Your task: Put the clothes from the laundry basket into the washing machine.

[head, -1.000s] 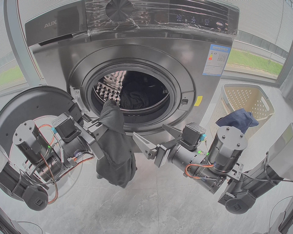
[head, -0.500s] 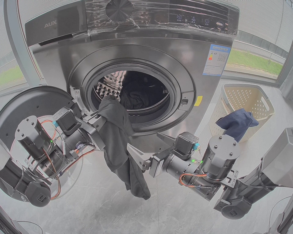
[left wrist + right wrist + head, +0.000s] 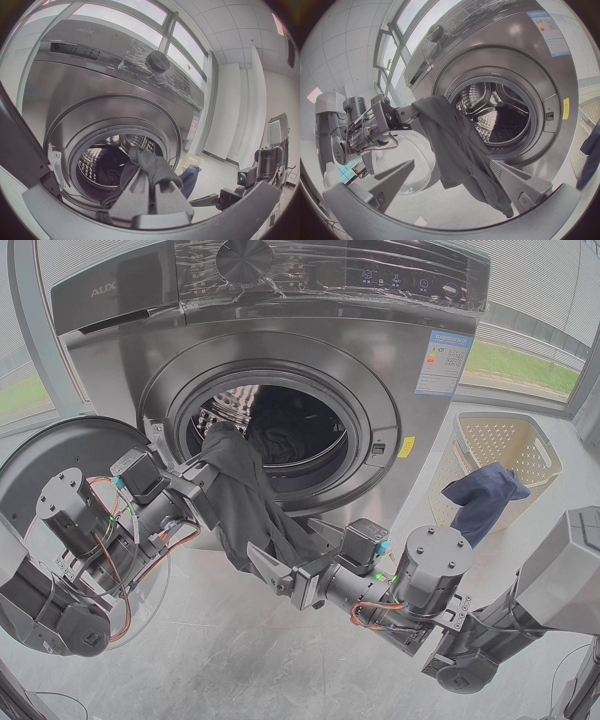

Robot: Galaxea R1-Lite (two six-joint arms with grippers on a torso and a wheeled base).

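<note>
— Now, left tool (image 3: 209, 476): state and position?

— It is pressed together, pinching the upper end of the dark garment (image 3: 244, 502). It sits just outside the washing machine (image 3: 375, 365), in front of the lower left of the round opening (image 3: 275, 427). The garment's bunched top pokes up past the tool toward the drum.

— Rest of that garment?

— It hangs down from the pinch and slants toward the right tool (image 3: 280, 535). In the right wrist view the lower end trails between that tool's fingers (image 3: 393, 179) and lies against one of them.

— Right tool state?

— It is spread wide and pinches nothing. It is held low in front of the machine, below the opening and above the floor (image 3: 250, 665).

— Drum contents?

— Dark clothes (image 3: 290, 434) lie inside, toward the back. The door (image 3: 62, 452) stands swung open on the left, behind the left arm.

— Basket?

— The laundry basket (image 3: 500, 418) stands on the floor to the right of the machine, near its side. A blue garment (image 3: 487, 490) drapes over its near rim, well apart from both tools.
</note>
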